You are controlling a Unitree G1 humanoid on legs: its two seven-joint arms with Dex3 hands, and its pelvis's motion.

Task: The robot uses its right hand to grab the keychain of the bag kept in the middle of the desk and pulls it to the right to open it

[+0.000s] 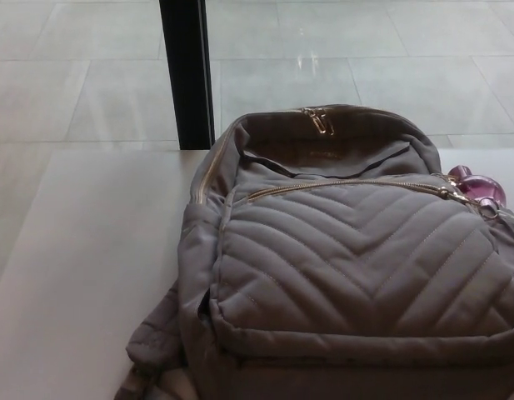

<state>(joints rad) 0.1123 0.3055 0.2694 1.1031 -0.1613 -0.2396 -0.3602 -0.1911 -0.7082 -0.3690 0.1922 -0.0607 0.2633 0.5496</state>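
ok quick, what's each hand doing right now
Left hand: not in view.
Right hand: not in view; nothing holds the pink keychain at the bag's right side.

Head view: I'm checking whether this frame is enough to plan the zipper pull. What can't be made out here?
- Both hands: outside the head view, so their state is unknown.
- Bag: its bottom and right side are cut off by the picture edges.
- Keychain: small and blurred at the right end of the front zipper; its shape and ring are unclear.
- Bag's inside: hidden by the fabric.
- Top zipper pulls: too small to read in detail.
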